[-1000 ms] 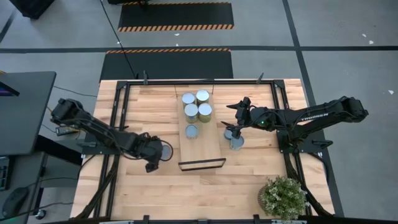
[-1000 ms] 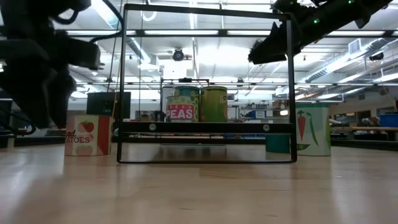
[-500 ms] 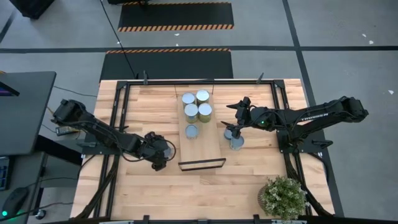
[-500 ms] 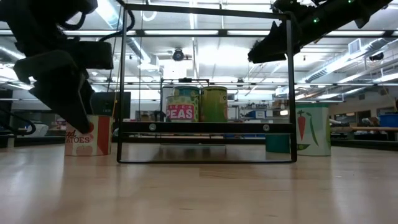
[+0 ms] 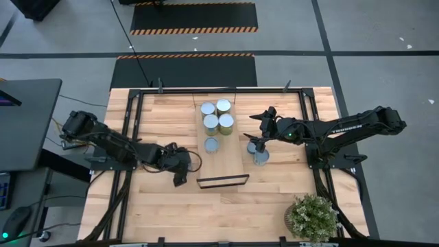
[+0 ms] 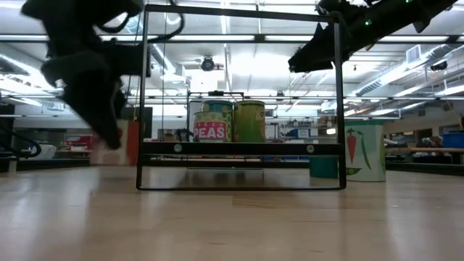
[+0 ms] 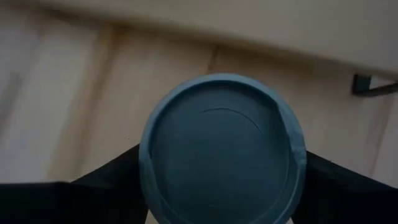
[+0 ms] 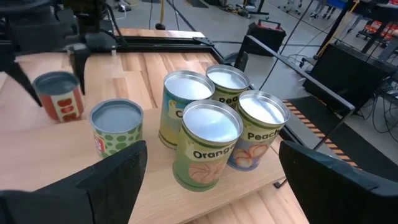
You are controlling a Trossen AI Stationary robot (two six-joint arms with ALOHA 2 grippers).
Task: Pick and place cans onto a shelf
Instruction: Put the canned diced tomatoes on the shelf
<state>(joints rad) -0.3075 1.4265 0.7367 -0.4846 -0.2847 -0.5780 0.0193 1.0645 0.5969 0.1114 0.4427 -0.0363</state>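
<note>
- Landmark is the shelf [image 5: 221,154], a narrow light-wood board lying on the planked surface [image 5: 158,206], its black bar frame [image 5: 222,181] at the near end.
- Nearest of all is a potted plant [image 5: 313,217], near the right corner of the surface, well apart from the shelf.
- Just left of the shelf's framed end, the left gripper [image 5: 180,168] has its fingers closed against the sides of a red-labelled can [image 8: 59,94]; in the left wrist view that can's round blue-grey top [image 7: 222,149] sits between the two dark fingers [image 7: 106,183]. In the low view this can [image 6: 116,142] shows blurred beside the frame, and I cannot tell whether it touches the surface.
- On the shelf, about midway along, stands a lone can with green dots [image 8: 116,127], apart from the others.
- Right of the shelf, at the same level as that can, two more cans [image 5: 260,156] stand touching each other on the surface, just below the right gripper [image 5: 260,125].
- The right gripper hangs above the surface right of the shelf, its fingers [image 8: 99,177] spread wide and holding nothing.
- At the shelf's far end, four cans [image 5: 217,116] stand packed in a square, touching; labels reading "Orange" and "Peach" face the right wrist camera.
</note>
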